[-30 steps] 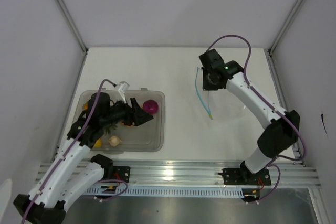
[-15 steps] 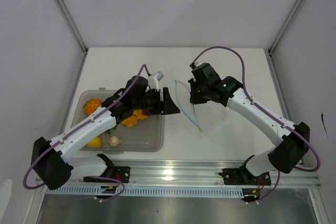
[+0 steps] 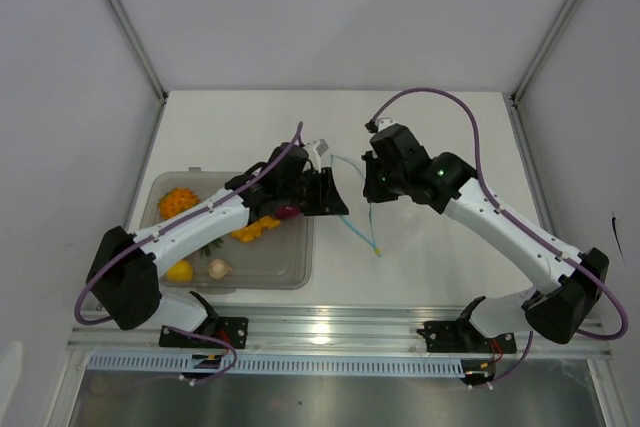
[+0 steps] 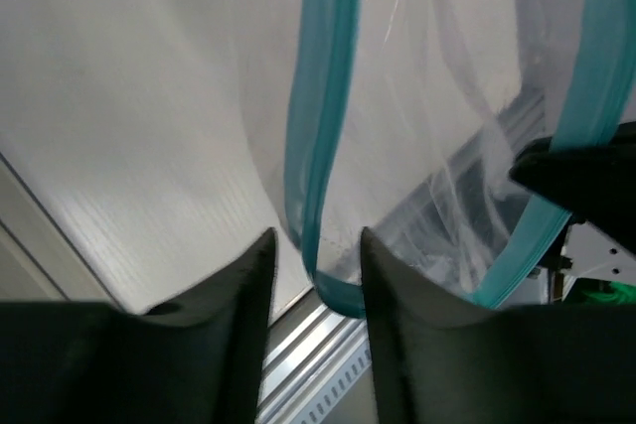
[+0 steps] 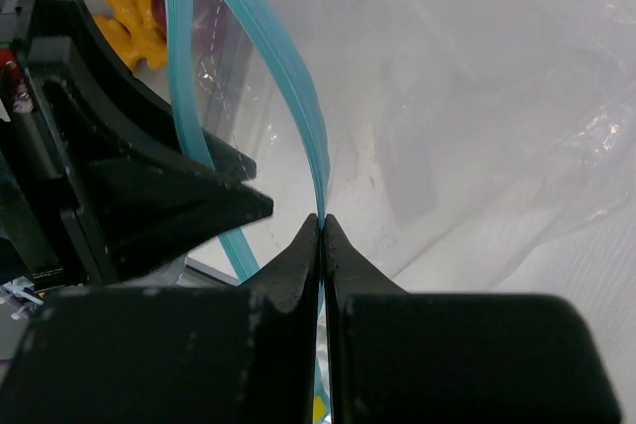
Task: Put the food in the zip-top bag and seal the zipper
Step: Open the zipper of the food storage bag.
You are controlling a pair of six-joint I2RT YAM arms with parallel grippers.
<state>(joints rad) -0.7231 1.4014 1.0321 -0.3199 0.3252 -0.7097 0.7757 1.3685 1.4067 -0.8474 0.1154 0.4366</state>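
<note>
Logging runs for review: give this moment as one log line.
right gripper: shut on zipper | left gripper: open, astride other zipper strip | food: in tub

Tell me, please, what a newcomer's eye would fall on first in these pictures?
The two arms meet mid-table at the clear zip-top bag. The right end effector is pinched shut on its teal zipper, while the open jaws of the left end effector straddle another stretch of that strip. Next comes the grey tub at the left, with the colourful food lying in it.
</note>
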